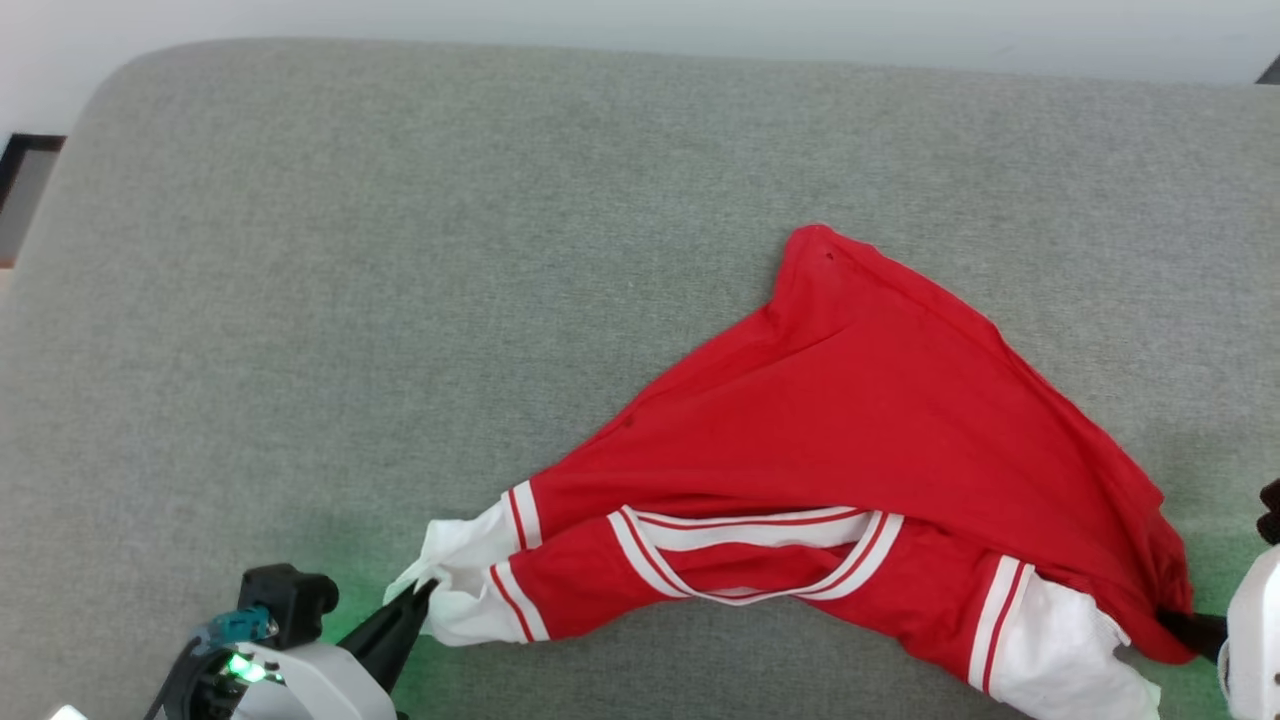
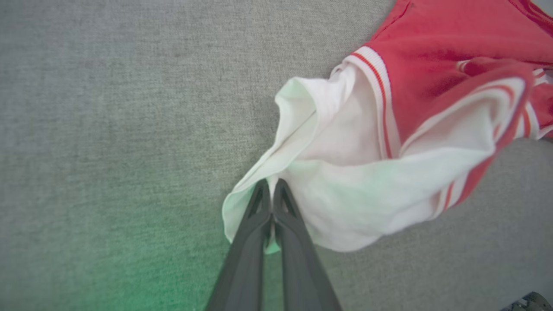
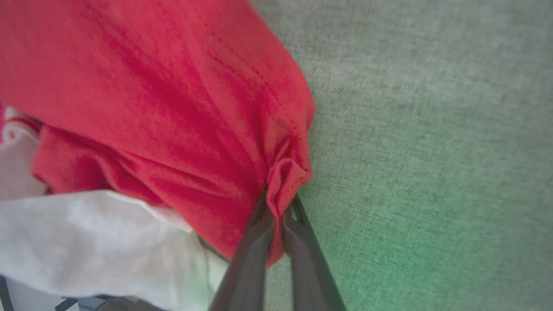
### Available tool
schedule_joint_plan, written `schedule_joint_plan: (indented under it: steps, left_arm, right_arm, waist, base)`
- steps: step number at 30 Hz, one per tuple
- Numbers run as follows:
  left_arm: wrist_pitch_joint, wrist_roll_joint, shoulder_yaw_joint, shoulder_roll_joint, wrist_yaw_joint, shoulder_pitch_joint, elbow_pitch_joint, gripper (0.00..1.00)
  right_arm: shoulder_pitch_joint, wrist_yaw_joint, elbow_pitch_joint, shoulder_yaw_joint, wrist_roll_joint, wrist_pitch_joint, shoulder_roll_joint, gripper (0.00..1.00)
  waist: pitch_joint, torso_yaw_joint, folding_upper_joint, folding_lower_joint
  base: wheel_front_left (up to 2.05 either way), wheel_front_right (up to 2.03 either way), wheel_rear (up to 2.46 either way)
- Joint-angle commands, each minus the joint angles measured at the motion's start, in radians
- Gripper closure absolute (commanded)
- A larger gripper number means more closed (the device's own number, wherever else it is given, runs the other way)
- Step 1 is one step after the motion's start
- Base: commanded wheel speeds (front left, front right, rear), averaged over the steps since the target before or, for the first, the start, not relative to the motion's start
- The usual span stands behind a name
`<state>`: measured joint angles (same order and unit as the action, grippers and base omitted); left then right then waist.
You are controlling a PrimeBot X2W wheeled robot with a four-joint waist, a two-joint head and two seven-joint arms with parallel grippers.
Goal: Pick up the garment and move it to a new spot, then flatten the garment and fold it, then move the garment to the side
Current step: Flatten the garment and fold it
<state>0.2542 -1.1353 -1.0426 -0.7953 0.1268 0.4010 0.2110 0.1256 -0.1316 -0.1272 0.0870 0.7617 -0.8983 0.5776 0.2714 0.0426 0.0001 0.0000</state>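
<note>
The garment (image 1: pixel 850 420) is a red jersey with white sleeves and red-and-white striped trim, lying stretched and bunched on the grey cushion (image 1: pixel 400 250), its printed side hidden. My left gripper (image 1: pixel 425 592) at the lower left is shut on the edge of the white sleeve (image 2: pixel 345 190); in the left wrist view my left gripper (image 2: pixel 271 185) has its dark fingers pressed together on the cloth. At the lower right edge my right gripper (image 1: pixel 1170 618) is shut on a bunched fold of the garment's red fabric (image 3: pixel 173 95), and the right wrist view brings my right gripper (image 3: pixel 281 199) in close.
The grey cushion spreads far to the left and back of the garment. Its rounded back-left corner (image 1: pixel 110 90) drops off to a pale floor with a dark-framed object (image 1: pixel 20 160) at the left edge.
</note>
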Motion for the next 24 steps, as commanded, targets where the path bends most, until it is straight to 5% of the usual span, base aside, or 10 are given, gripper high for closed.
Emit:
schedule_joint_plan:
  steps: [1, 3, 4, 5, 6, 7, 13, 24]
  left_arm:
    - [-0.005, 0.0, -0.001, 0.001, -0.003, 0.001, 0.004, 1.0]
    - [-0.006, 0.005, -0.002, 0.009, -0.01, 0.013, 0.013, 1.0]
    - [-0.007, 0.007, -0.003, 0.012, -0.013, 0.017, 0.017, 1.0]
    - [-0.007, 0.007, -0.003, 0.012, -0.013, 0.017, 0.017, 1.0]
    - [-0.007, 0.011, -0.005, 0.016, -0.015, 0.021, 0.02, 1.0]
    - [-0.007, 0.011, -0.005, 0.02, -0.019, 0.025, 0.024, 1.0]
    - [-0.004, 0.017, -0.009, 0.035, -0.027, 0.03, 0.049, 1.0]
    - [0.002, 0.027, -0.003, 0.057, -0.033, 0.019, 0.051, 1.0]
  right_arm:
    - [-0.076, 0.002, -0.045, 0.03, -0.025, -0.02, -0.032, 1.0]
    - [-0.083, 0.002, -0.065, 0.001, -0.081, 0.02, -0.079, 1.0]
    - [-0.074, 0.003, -0.077, -0.008, -0.109, 0.044, -0.09, 0.84]
    - [-0.074, 0.003, -0.077, -0.008, -0.109, 0.044, -0.09, 0.84]
    - [-0.064, 0.004, -0.092, -0.016, -0.13, 0.064, -0.103, 0.5]
    - [-0.057, 0.005, -0.113, -0.024, -0.146, 0.072, -0.116, 0.0]
    - [-0.029, 0.01, -0.105, -0.052, -0.185, 0.081, -0.13, 0.0]
    - [0.027, 0.002, 0.29, -0.165, -0.145, 0.001, -0.07, 0.0]
  waist:
    - [0.001, -0.004, -0.0001, 0.0]
    - [0.006, -0.008, -0.0001, 0.0]
    - [0.008, -0.008, -0.0001, 0.0]
    - [0.008, -0.008, -0.0001, 0.0]
    - [0.01, -0.008, -0.0001, 0.0]
    - [0.011, -0.008, -0.0001, 0.0]
    - [0.009, -0.001, -0.0001, 0.0]
    - [0.006, 0.036, -0.0001, 0.0]
  base:
    - [0.0, 0.0, 0.0]
    - [0.0, 0.0, 0.0]
    - [0.0, 0.0, 0.0]
    - [0.0, 0.0, 0.0]
    - [0.0, 0.0, 0.0]
    - [0.0, 0.0, 0.0]
    - [0.0, 0.0, 0.0]
    - [0.0, 0.0, 0.0]
